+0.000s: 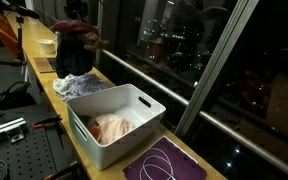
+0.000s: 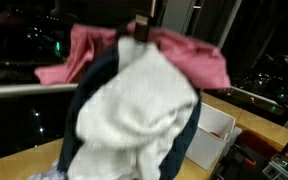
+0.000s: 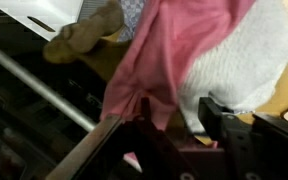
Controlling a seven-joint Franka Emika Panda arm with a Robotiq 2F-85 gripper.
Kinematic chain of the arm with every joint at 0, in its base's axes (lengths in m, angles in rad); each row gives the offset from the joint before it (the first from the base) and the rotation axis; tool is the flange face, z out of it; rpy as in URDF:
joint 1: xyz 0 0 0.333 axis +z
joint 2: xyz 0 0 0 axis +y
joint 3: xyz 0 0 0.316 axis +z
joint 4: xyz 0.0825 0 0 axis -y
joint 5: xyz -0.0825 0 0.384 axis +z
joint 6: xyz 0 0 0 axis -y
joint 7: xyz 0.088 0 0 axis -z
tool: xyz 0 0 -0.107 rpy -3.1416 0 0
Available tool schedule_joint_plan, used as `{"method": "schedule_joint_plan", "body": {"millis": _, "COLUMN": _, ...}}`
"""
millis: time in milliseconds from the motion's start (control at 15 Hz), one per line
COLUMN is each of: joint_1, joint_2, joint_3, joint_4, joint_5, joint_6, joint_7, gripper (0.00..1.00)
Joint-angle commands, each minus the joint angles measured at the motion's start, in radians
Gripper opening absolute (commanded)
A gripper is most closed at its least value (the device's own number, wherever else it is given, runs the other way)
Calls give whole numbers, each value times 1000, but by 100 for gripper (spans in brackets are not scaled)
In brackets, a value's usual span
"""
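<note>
A bundle of clothes hangs in the air from my gripper (image 2: 142,25): a pink garment (image 2: 189,55), a white knitted one (image 2: 134,110) and a navy one (image 2: 89,90). In an exterior view the bundle (image 1: 74,50) hangs over the wooden bench, beyond the white bin (image 1: 144,100). In the wrist view the pink cloth (image 3: 159,50) and white cloth (image 3: 239,60) fill the space between the fingers of my gripper (image 3: 169,115); the right finger (image 3: 216,112) shows dark against the white cloth. The jaws stand partly apart with cloth still caught between them.
The white bin holds pale pink clothes (image 1: 112,125). A checked cloth pile (image 1: 79,88) lies on the bench under the bundle. A purple mat with a white cord (image 1: 164,162) lies at the near end. A tan cloth (image 3: 84,35) hangs with the bundle, beside a metal window rail (image 3: 39,85).
</note>
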Motion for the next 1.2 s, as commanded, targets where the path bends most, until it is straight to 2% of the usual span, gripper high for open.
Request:
{"method": "schedule_joint_plan", "body": {"millis": 0, "joint_1": 30, "joint_2": 31, "joint_3": -57, "joint_4": 112, "joint_5": 49, "joint_6": -66, "joint_7": -41, "gripper": 84}}
{"method": "schedule_joint_plan", "body": {"millis": 67, "joint_1": 21, "joint_2": 18, "joint_3": -67, "joint_4": 107, "joint_5": 63, "joint_6": -64, "joint_7": -45, "gripper": 90}}
{"method": "schedule_joint_plan", "body": {"millis": 133, "joint_1": -16, "joint_2": 6, "joint_3": -38, "joint_4": 94, "joint_5": 60, "joint_6": -62, "joint_7": -39, "gripper": 98}}
{"method": "schedule_joint_plan", "body": {"millis": 200, "joint_1": -34, "joint_2": -15, "joint_3": -46, "joint_4": 72, "joint_5": 71, "joint_6": -50, "joint_7": -41, "gripper": 100}}
{"method": "schedule_joint_plan", "body": {"millis": 533, "joint_1": -217, "joint_2": -144, "joint_3": -70, "joint_4": -143, "joint_5": 151, "joint_6": 64, "joint_7": -70, "gripper": 100}}
{"method": "schedule_joint_plan", "body": {"millis": 800, "joint_1": -360, "joint_2": -203, "joint_3": -103, "joint_4": -358, "joint_5": 222, "joint_6": 224, "joint_7": -117, "gripper": 100}}
{"method": "schedule_joint_plan", "body": {"millis": 867, "joint_1": -357, "joint_2": -214, "joint_3": -149, "joint_4": -415, "joint_5": 240, "joint_6": 272, "joint_7": -135, "gripper": 100}}
{"method": "schedule_joint_plan", "body": {"millis": 1133, "joint_1": -408, "joint_2": -226, "joint_3": -215, "joint_4": -655, "joint_5": 227, "joint_6": 475, "joint_7": -152, "gripper": 100}}
